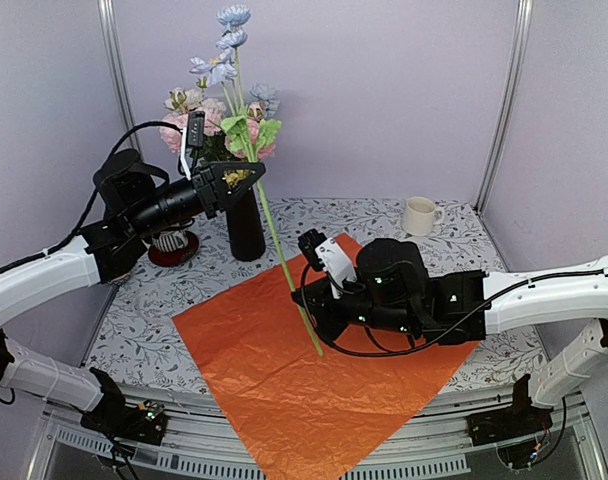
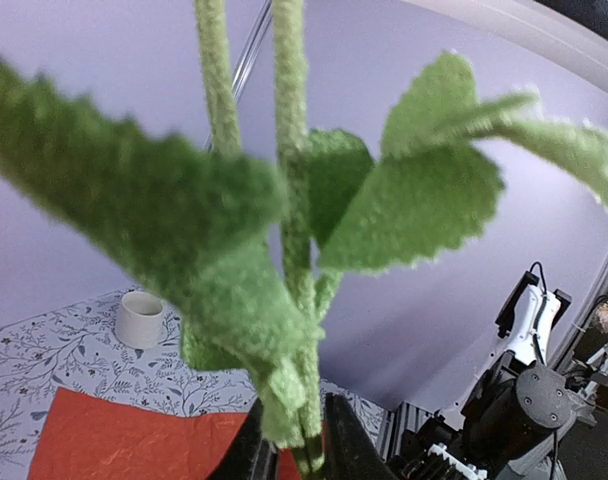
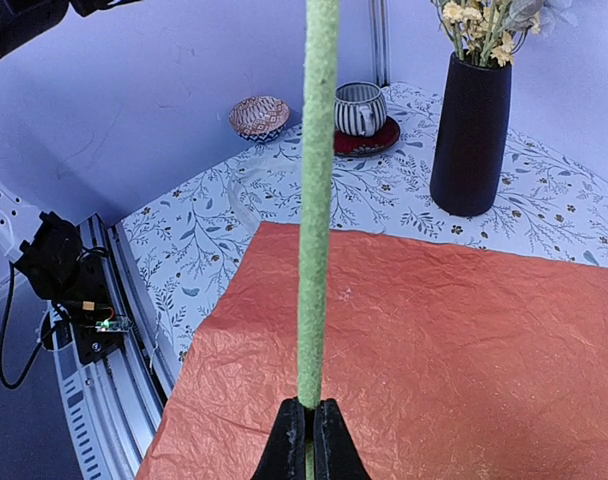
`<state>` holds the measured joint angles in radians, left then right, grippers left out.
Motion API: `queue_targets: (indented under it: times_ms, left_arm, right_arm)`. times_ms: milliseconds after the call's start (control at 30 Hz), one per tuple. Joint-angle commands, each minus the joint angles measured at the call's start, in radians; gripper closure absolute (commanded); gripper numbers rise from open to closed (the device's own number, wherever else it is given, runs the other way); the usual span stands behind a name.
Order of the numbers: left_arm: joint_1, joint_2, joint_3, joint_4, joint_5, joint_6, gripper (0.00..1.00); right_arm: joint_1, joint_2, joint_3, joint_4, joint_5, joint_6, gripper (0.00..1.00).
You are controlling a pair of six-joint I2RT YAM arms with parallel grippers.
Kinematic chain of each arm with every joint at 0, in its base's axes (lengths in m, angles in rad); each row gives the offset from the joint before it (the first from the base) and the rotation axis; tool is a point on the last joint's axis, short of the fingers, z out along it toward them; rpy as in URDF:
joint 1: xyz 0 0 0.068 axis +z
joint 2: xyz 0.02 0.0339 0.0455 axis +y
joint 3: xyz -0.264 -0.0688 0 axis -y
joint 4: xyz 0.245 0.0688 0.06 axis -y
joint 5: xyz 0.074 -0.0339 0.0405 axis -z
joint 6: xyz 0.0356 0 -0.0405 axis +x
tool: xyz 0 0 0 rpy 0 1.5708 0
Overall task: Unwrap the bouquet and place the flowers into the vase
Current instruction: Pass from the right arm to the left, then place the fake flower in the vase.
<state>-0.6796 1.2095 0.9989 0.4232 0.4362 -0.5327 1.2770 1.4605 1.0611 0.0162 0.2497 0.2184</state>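
Flower stem (image 3: 317, 200): fuzzy flocked green, matt. Leaves (image 2: 184, 230): felt-like cloth w/ rough edges. Orange sheet (image 3: 434, 340): crinkled paper, matt. Vase (image 3: 470, 135): smooth matt blk. Tabletop (image 3: 234, 230): smooth printed cover, leaf pattern, low sheen. Mug (image 1: 418, 216): glossy white ceramic. Striped cup (image 3: 360, 108): glazed. Arm shells (image 1: 44, 275): smooth white plastic.

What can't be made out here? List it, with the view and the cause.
- Left wrist: the leaves are blurred, too close to the lens.
- Left wrist: whether the left gripper presses the stem; the bottom edge cuts its fingers off.
- Right wrist: the flowers in the vase are cut off by the top edge.
- Top: the cup is half hidden behind the left arm.
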Motion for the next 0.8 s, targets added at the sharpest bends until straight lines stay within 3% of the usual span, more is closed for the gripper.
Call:
queue_targets:
  times_ms: [0, 100, 167, 233, 333, 533, 667, 767]
  left_arm:
    - [0.012, -0.029, 0.014, -0.031, -0.013, 0.009, 0.84]
    - [0.018, -0.041, 0.015, -0.059, -0.028, 0.034, 1.0]
    - [0.028, -0.055, 0.023, -0.098, -0.048, 0.062, 1.0]
    - [0.041, -0.08, 0.029, -0.16, -0.079, 0.108, 1.0]
    - [0.055, -0.124, 0.053, -0.261, -0.164, 0.214, 1.0]
    - [0.064, -0.248, 0.044, -0.309, -0.436, 0.464, 1.0]
    - [0.077, -0.324, -0.029, -0.209, -0.606, 0.498, 1.0]
    - [0.084, -0.37, -0.118, -0.053, -0.648, 0.519, 1.0]
  right_arm:
    - [0.008, 0.019, 0.028, 0.009, 0.004, -0.014, 0.97]
    - [0.009, 0.024, 0.03, 0.0, 0.019, -0.015, 0.89]
    - [0.009, 0.022, 0.029, -0.004, 0.037, -0.009, 0.82]
    - [0.009, 0.002, 0.008, 0.013, 0.051, -0.001, 0.66]
    - [0.01, -0.061, -0.049, 0.066, 0.082, -0.001, 0.51]
    - [0.004, -0.182, -0.158, 0.151, 0.258, -0.011, 0.44]
    - [-0.035, -0.267, -0.219, 0.18, 0.366, -0.032, 0.42]
    - [-0.099, -0.347, -0.276, 0.222, 0.392, -0.04, 0.37]
